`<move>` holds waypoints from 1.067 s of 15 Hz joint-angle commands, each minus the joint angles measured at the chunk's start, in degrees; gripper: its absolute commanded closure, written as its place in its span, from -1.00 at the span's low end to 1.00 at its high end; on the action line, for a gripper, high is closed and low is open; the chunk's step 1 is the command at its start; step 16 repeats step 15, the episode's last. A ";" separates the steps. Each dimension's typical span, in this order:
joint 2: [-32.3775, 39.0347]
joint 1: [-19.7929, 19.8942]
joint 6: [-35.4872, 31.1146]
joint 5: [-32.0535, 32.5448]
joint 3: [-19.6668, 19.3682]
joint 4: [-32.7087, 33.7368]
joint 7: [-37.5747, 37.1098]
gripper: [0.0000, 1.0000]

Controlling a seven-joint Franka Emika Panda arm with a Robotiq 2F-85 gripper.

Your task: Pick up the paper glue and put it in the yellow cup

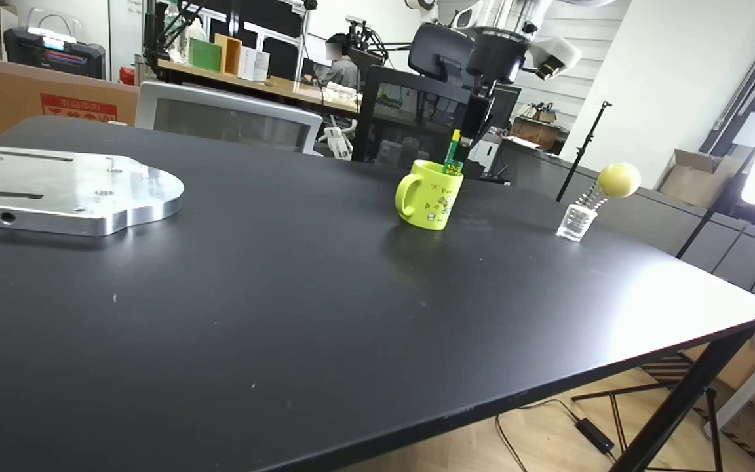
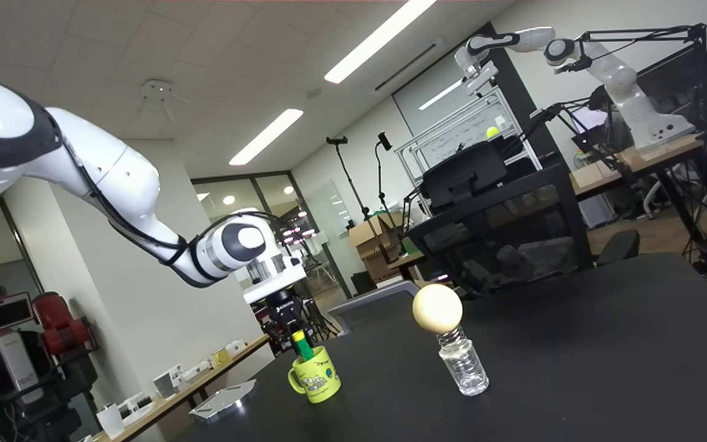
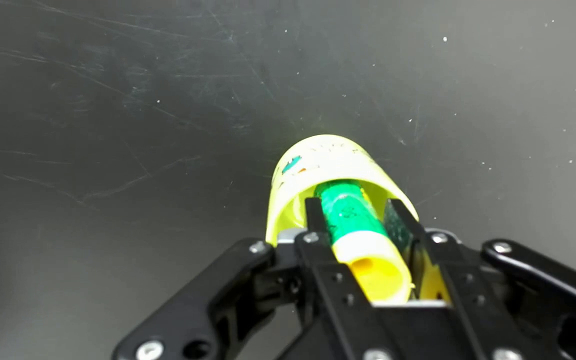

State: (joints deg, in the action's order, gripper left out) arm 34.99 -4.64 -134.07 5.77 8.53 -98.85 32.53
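The yellow cup (image 1: 430, 200) stands upright on the black table; it also shows in an exterior view (image 2: 316, 379) and in the wrist view (image 3: 325, 159). The paper glue (image 3: 349, 215) is a green stick with a yellow end. Its lower part is inside the cup and its yellow end sticks up above the rim, in both exterior views (image 1: 452, 149) (image 2: 304, 347). My gripper (image 3: 354, 205) is at the cup's mouth with a finger on each side of the glue. A gap shows between the glue and the right-hand finger; the left-hand finger is close against it, contact unclear.
A clear glass jar (image 1: 577, 221) with a spring and a pale yellow ball (image 1: 619, 179) stands on the table, away from the cup. A silver metal plate (image 1: 69, 190) lies on the table. A black mesh chair (image 2: 507, 227) stands at the table's edge.
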 commanded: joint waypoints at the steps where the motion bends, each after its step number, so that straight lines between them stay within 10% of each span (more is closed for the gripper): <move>1: 2.82 1.20 1.50 0.60 0.68 3.45 1.25 0.81; 2: 3.23 1.22 1.43 0.65 0.63 3.76 1.34 0.81; 3: 3.50 1.28 1.42 0.55 0.68 4.14 1.46 -0.19; 10: -0.72 0.92 2.51 0.18 1.42 3.14 0.71 -0.96; 16: -0.77 0.80 2.62 0.11 1.64 3.56 1.37 -1.00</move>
